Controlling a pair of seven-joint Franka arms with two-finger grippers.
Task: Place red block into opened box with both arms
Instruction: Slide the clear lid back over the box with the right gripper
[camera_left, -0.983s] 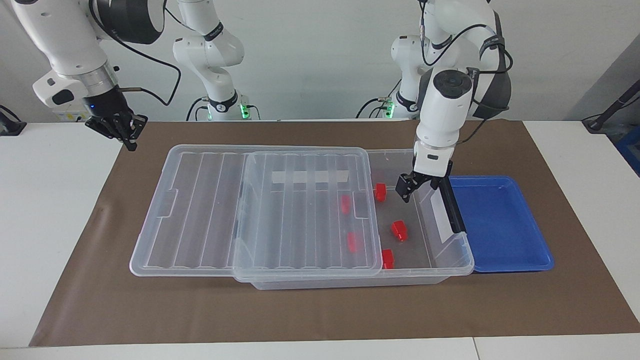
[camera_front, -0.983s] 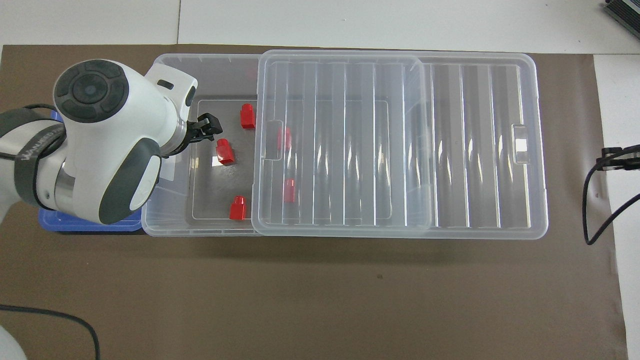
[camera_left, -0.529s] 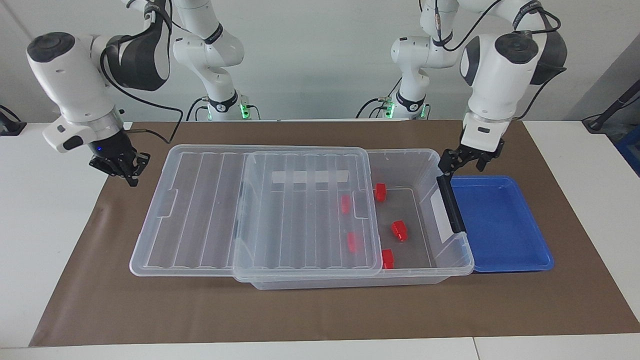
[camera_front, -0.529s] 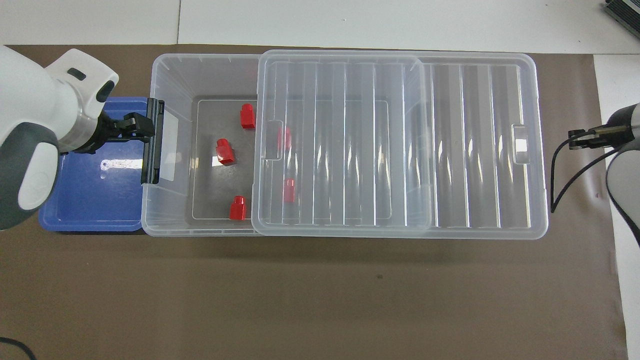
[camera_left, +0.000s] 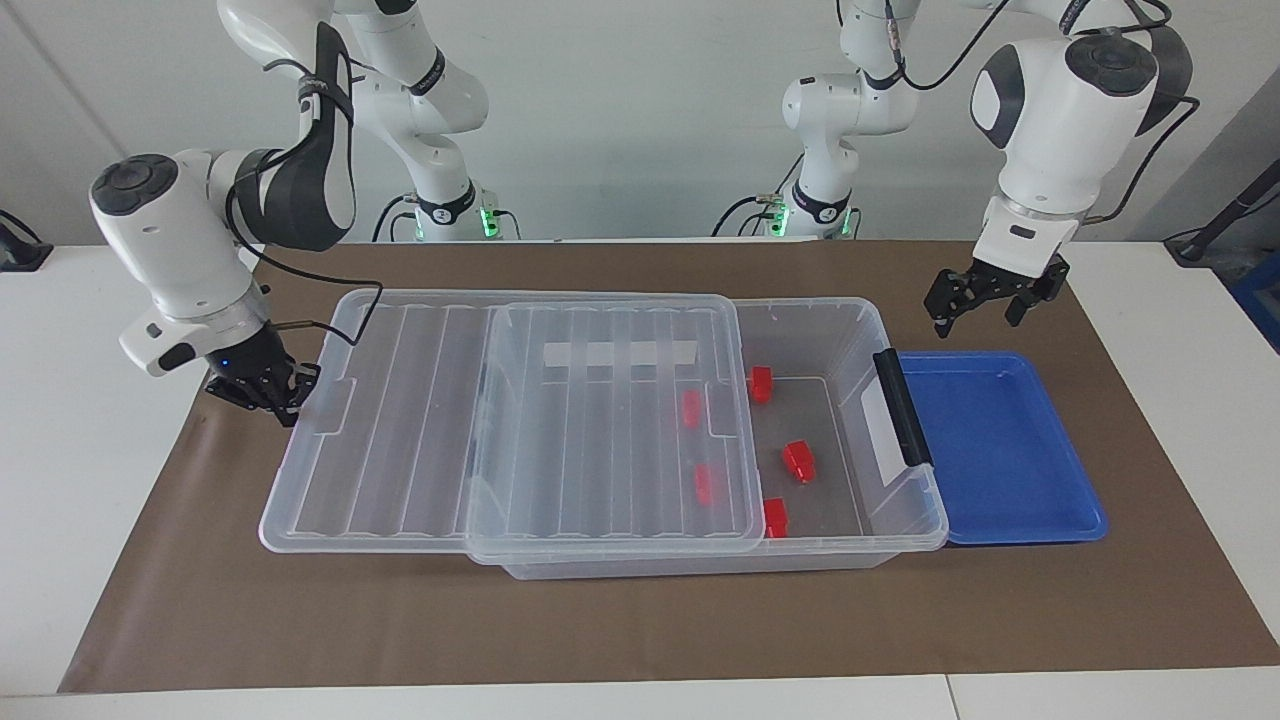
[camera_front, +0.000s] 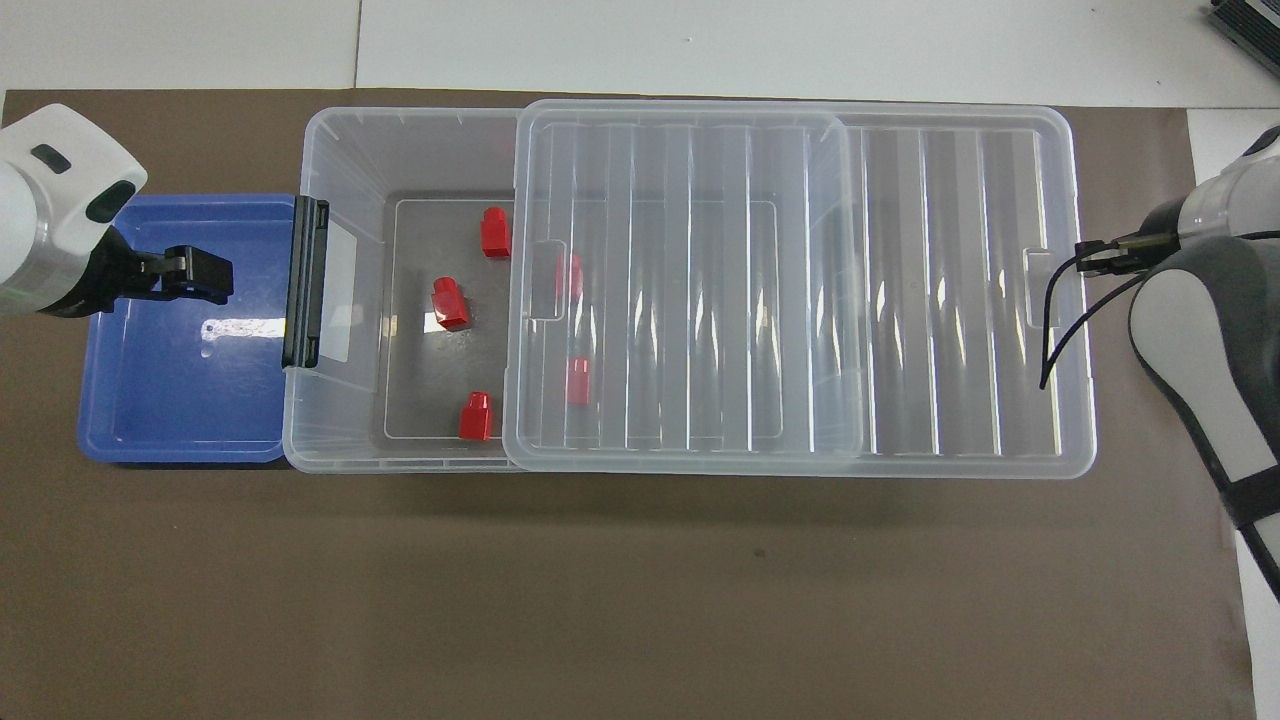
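brown mat (camera_left: 640, 620) on white table (camera_left: 90, 480), pale wall.

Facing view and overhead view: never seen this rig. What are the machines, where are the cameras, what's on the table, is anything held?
Two white jointed robot arms stand at a table covered by a brown mat. One picture looks at them from across the table; the other looks steeply down from above their own end, so the sides swap between the two.

On the mat lies a large clear plastic storage box with its ribbed see-through lid slid partly off toward the right arm's end. Five small red plastic blocks lie inside, for example this one; two are seen through the lid. A shallow blue tray, with nothing in it, sits against the box at the left arm's end.

The left end effector is open over the tray's edge, holding nothing. The right end effector is shut at the lid's end, gripping nothing visible.
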